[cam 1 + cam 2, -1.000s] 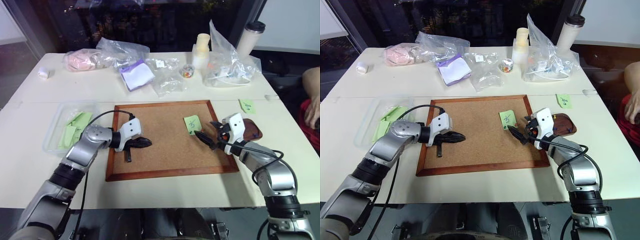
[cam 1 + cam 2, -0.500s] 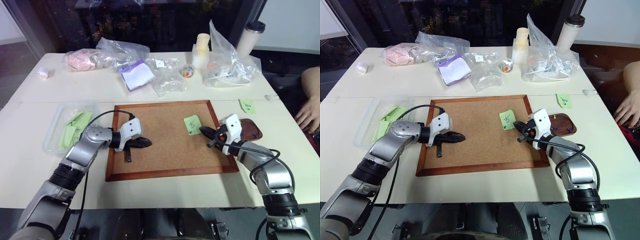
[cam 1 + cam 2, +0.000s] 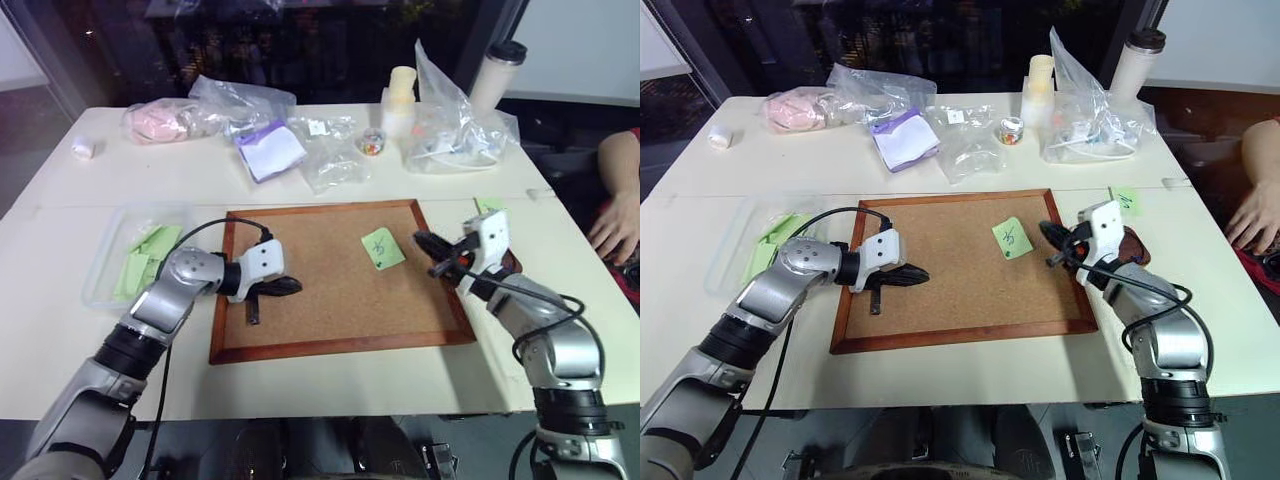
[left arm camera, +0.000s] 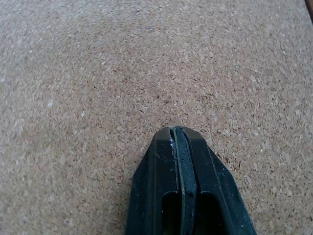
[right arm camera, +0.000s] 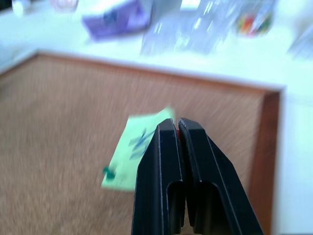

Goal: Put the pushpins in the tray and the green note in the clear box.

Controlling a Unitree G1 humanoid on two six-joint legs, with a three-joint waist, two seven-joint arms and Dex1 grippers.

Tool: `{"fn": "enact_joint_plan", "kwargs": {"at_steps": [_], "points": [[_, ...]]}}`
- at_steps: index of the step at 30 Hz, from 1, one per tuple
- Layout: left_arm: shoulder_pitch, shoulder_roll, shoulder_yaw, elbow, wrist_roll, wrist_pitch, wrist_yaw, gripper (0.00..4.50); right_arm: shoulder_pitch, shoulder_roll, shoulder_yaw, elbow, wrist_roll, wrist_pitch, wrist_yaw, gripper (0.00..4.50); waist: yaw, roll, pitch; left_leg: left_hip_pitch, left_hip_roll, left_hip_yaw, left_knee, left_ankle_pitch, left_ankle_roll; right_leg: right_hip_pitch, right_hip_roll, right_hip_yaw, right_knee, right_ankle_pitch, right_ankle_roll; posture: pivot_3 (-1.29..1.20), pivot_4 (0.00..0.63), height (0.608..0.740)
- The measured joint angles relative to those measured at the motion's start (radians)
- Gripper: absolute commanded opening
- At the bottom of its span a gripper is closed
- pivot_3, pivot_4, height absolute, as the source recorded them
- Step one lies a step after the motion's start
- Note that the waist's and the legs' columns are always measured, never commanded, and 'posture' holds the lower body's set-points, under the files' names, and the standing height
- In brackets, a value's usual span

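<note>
Overhead, the right end effector point(image 3: 1052, 240) hovers pinched on a red pushpin point(image 5: 180, 139) beside the green note point(image 3: 1011, 238)

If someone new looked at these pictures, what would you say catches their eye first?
Probably the large cork board in the middle of the table, with the green note lying on it towards its right side. Next, the two black grippers over it: the left gripper shut above the left part, the right gripper shut just right of the note.
</note>
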Motion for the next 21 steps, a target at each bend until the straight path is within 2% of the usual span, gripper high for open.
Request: {"fn": "enact_joint_plan", "kwargs": {"at_steps": [4, 9, 13, 19, 21], "points": [[-0.002, -0.003, 0.0, 0.001, 0.0, -0.002, 0.0, 0.0, 0.016, 0.0, -0.024, -0.028, 0.019, 0.023, -0.02, 0.06, 0.001, 0.0, 0.0, 0.0, 0.0, 0.0, 0.0, 0.0, 0.0, 0.0, -0.001, 0.0, 0.0, 0.0, 0.0, 0.0, 0.15, 0.734], [-0.004, -0.011, 0.0, 0.005, 0.001, -0.002, 0.0, 0.0, 0.017, -0.033, -0.141, -0.015, 0.028, 0.028, -0.094, 0.06, 0.003, 0.0, 0.0, 0.0, 0.0, 0.0, 0.0, 0.0, 0.0, 0.0, -0.001, 0.0, -0.001, 0.0, 0.0, 0.0, 0.15, 0.734], [-0.006, -0.015, 0.001, 0.012, 0.001, -0.002, -0.006, 0.0, 0.061, -0.113, -0.199, 0.093, -0.043, 0.014, -0.129, 0.06, 0.003, 0.0, 0.0, 0.0, 0.0, 0.001, 0.0, 0.0, 0.0, 0.001, -0.001, 0.0, -0.002, -0.001, -0.002, 0.0, 0.15, 0.734], [-0.014, -0.026, 0.0, 0.033, 0.002, -0.011, -0.015, 0.0, 0.055, -0.128, -0.183, 0.243, -0.088, -0.013, -0.116, 0.06, 0.003, 0.001, -0.001, 0.0, 0.0, 0.0, 0.0, 0.0, 0.0, 0.001, -0.001, 0.001, -0.003, -0.001, -0.002, 0.0, 0.15, 0.734], [-0.017, -0.029, 0.0, 0.037, 0.003, -0.015, -0.015, 0.0, 0.036, -0.128, -0.168, 0.288, -0.102, -0.028, -0.103, 0.58, 0.006, 0.001, -0.001, 0.0, -0.001, 0.0, 0.0, 0.0, 0.0, 0.002, -0.001, 0.0, -0.004, -0.001, -0.002, 0.0, 0.15, 0.734]]}}
